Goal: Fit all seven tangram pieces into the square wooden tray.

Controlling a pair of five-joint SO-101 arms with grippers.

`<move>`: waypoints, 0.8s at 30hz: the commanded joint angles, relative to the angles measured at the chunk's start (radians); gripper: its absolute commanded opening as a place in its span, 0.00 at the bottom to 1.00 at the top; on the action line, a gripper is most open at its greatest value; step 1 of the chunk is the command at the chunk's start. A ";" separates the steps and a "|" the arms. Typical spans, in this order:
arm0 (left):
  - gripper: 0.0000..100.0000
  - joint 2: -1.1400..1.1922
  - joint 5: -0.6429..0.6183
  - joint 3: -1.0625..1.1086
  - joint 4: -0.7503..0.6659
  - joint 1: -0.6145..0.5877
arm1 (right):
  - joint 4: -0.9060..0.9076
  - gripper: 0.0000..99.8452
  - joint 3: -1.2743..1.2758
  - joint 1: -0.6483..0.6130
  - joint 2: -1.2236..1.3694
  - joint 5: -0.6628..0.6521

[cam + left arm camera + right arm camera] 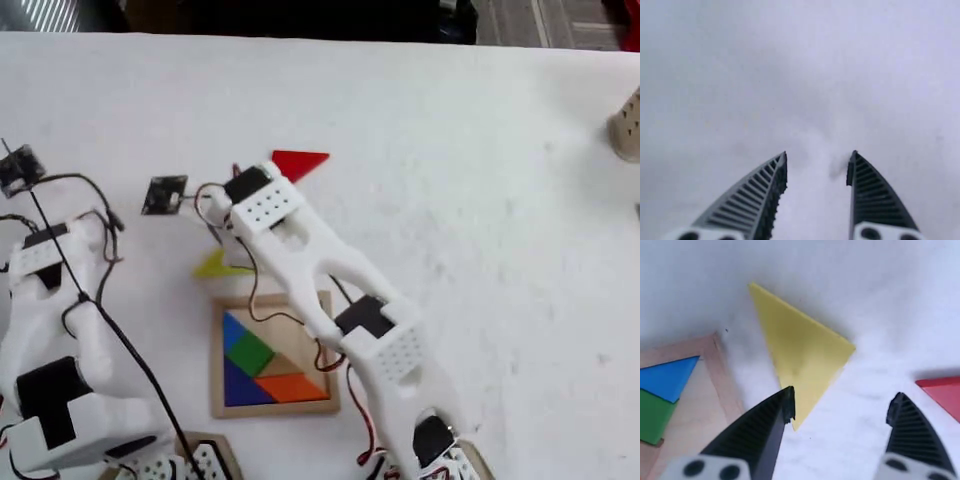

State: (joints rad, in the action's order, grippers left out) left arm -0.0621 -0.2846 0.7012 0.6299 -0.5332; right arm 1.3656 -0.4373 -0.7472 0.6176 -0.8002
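Right gripper (840, 410) fingers apart, one fingertip over a corner of yellow triangle (800, 355). Triangle at 11 o'clock off tray (216, 360). Left gripper (817, 165) fingers apart.

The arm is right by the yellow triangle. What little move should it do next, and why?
Probably slide the right gripper over the yellow triangle, then lower it. The gripper is open, but only the triangle's tip sits by one finger and the rest lies outside the gap. The triangle is on the table, outside the wooden tray, so it needs picking up.
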 commanded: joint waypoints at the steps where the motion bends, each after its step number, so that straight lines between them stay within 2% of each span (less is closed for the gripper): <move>1: 0.20 -0.005 -0.132 -0.049 -0.066 -0.077 | 0.022 0.29 -0.083 -0.007 -0.012 0.008; 4: 0.20 -0.004 -0.193 -0.046 -0.083 -0.094 | -0.005 0.29 -0.077 -0.018 -0.005 0.017; 11: 0.20 -0.004 -0.192 -0.043 -0.083 -0.077 | -0.076 0.29 -0.121 -0.016 0.136 0.074; 24: 0.20 -0.004 -0.192 -0.043 -0.078 -0.070 | 0.008 0.29 -0.232 -0.008 0.243 0.071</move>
State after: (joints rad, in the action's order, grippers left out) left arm -0.0621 -0.4641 0.7012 0.5654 -0.6160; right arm 1.3717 -0.6521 -0.7656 0.8462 -0.7342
